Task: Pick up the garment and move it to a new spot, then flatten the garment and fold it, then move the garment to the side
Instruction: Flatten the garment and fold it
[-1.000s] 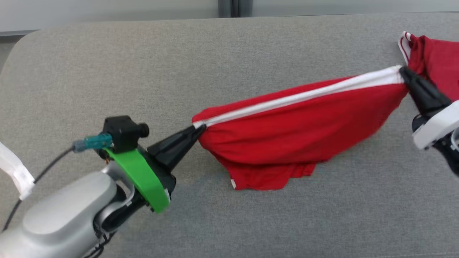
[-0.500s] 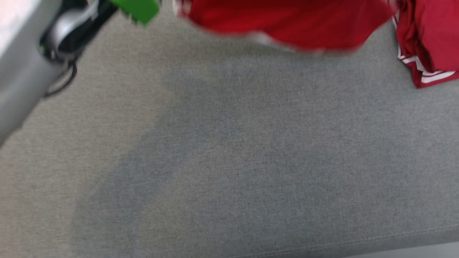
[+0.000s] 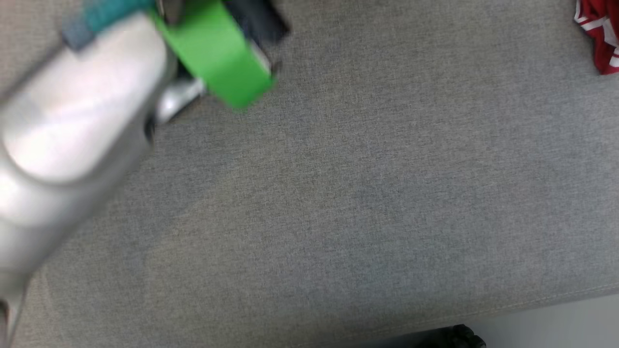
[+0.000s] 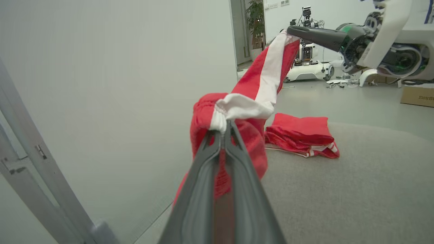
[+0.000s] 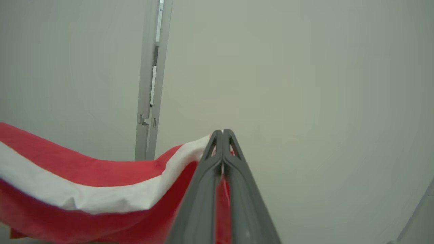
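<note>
**Head view.** Blurred left forearm point(image 3: 72, 121) with green band point(image 3: 217, 58), above the desk point(image 3: 362, 193), which is covered in grey cloth. Folded red piece with white stripes point(image 3: 602, 43) lies on the desk, well apart from the forearm, at the far right edge of the view. No writing legible.

**Left wrist view.** Left claw point(image 4: 224, 127): fingers pressed together, gripping the garment point(image 4: 252, 79) at a gathered end of its white band. The garment is red and is held off the desk point(image 4: 356, 189). It runs from this claw's tips up and away to the right claw point(image 4: 291, 29), which pinches the band's other end. The rest of the cloth hangs below and beside the left claw's fingers. The folded red piece point(image 4: 301, 134) rests on the desk beyond the left claw, below the stretched band. Background: a second robot point(image 4: 307, 57), a potted plant point(image 4: 256, 20) and a cardboard box point(image 4: 417, 96) whose print is too small to read.

**Right wrist view.** Right claw point(image 5: 222, 132): fingers closed on the garment point(image 5: 84, 176). The white band leaves the tips to the left, with red cloth sagging beneath it. A pale wall and a grey metal upright point(image 5: 149, 84) stand behind. No labels visible.
</note>
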Robot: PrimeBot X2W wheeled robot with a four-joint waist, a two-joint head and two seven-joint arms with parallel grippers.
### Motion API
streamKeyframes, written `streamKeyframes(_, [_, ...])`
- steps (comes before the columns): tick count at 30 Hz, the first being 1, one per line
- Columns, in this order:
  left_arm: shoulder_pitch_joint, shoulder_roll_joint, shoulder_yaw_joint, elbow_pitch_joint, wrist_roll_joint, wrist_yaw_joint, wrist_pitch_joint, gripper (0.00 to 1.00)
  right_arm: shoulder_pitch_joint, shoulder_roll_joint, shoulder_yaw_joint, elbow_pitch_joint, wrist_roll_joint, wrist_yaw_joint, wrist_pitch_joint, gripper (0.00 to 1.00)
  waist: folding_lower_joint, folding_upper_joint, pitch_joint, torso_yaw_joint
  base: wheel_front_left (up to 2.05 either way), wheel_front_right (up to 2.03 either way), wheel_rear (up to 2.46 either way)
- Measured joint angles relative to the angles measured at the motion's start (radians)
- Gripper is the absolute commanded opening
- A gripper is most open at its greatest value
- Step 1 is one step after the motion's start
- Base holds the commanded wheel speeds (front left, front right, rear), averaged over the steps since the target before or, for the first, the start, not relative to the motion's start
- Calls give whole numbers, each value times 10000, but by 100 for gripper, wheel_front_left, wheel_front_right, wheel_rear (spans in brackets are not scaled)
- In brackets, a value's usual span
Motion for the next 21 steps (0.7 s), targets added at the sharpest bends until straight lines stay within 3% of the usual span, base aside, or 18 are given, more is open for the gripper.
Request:
streamKeyframes(5, [3392,685,-134,-1122,230,36,2,0,3849,1183,-1511,-1733,-222,0,0,0,0,0,22,-27,0,0,0])
streamKeyframes(11, [6967,1210,-65,-1684,-219,445,-10,0,7624,2566,-2186,-3055,-2,2,0,0,-1,0,-602,-45,0,0,0])
streamKeyframes(16, [8786,1588,-297,-1942,-512,742,-12,0,9965,2702,-2598,-3655,546,6,15,0,-2,-1,-1448,-49,0,0,0])
streamKeyframes(21, [9546,1987,-577,-2606,-857,976,332,0,11553,2546,-3329,-4445,865,10,337,0,-2,0,-2176,26,0,0,0])
